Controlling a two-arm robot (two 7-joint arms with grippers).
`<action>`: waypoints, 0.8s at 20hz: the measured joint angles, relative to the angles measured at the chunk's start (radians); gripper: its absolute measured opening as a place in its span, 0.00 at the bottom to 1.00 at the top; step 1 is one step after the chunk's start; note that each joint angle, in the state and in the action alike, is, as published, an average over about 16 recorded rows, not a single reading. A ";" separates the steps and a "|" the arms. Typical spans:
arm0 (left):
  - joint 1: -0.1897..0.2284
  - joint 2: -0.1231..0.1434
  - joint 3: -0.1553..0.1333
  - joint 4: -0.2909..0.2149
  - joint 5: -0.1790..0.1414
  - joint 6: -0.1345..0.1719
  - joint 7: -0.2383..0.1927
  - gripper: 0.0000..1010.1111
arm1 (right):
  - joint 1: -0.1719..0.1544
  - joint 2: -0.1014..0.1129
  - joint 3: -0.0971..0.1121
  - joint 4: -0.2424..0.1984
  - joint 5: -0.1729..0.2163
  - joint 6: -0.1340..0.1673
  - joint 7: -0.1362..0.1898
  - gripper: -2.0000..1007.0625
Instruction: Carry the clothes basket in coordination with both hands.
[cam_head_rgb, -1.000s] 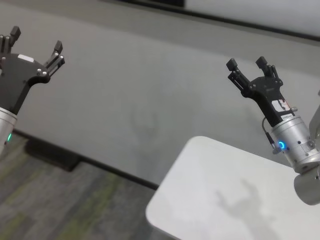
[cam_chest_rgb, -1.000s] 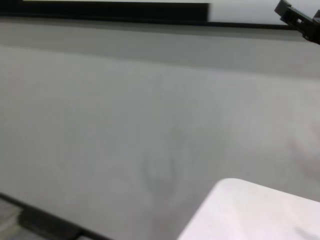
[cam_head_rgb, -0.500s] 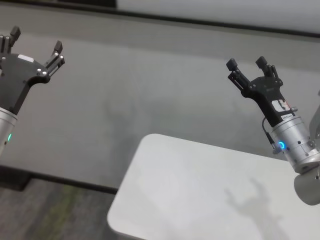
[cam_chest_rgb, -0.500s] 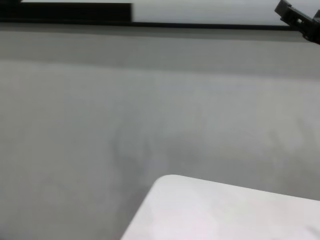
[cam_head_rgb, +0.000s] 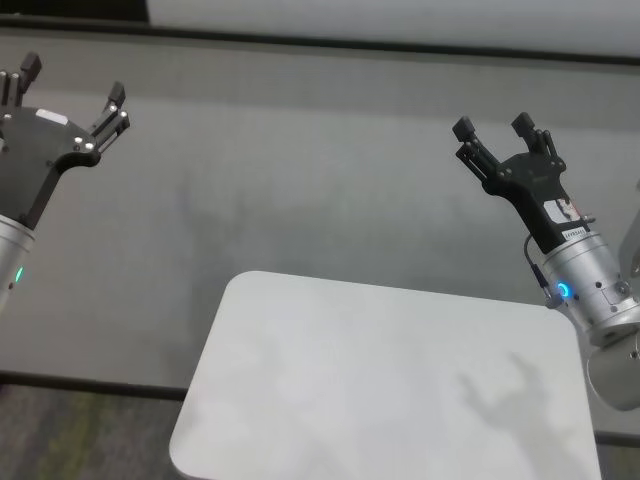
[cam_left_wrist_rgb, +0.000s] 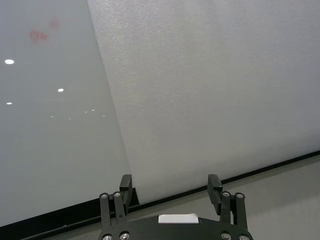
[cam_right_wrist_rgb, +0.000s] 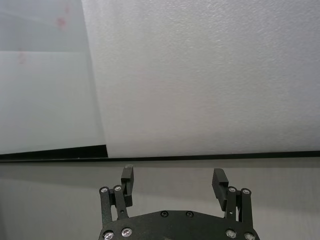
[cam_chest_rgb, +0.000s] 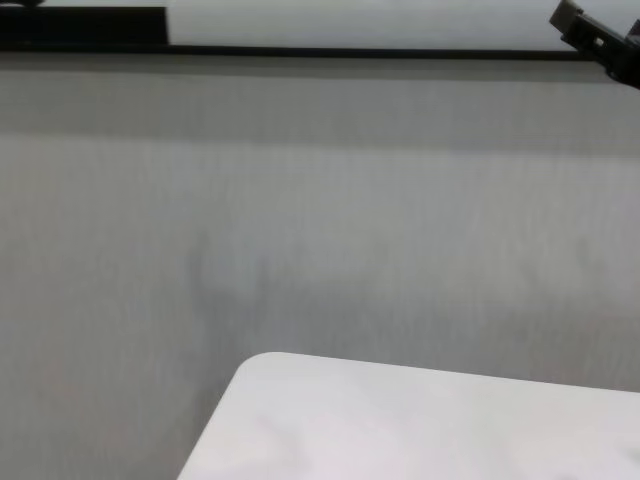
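A: Grey wall and white desk (cam_head_rgb: 390, 380) fill the view; no clothes basket anywhere.

B: Left end effector (cam_head_rgb: 68, 88) at ten o'clock, right end effector (cam_head_rgb: 492, 130) at two, both spread open, empty; neither nearer.

Left gripper (cam_head_rgb: 70, 85) raised, spread, right gripper (cam_head_rgb: 492, 130) likewise
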 joint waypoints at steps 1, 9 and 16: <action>0.000 0.000 0.000 0.000 0.000 0.000 0.000 0.99 | 0.000 0.000 0.000 0.000 0.000 0.000 0.000 0.99; 0.000 0.000 0.000 0.000 0.000 0.000 0.000 0.99 | 0.000 0.000 0.000 0.000 0.000 0.000 0.000 0.99; 0.000 0.000 0.000 0.000 0.000 0.000 0.000 0.99 | 0.000 0.000 0.000 0.000 0.000 0.000 0.000 0.99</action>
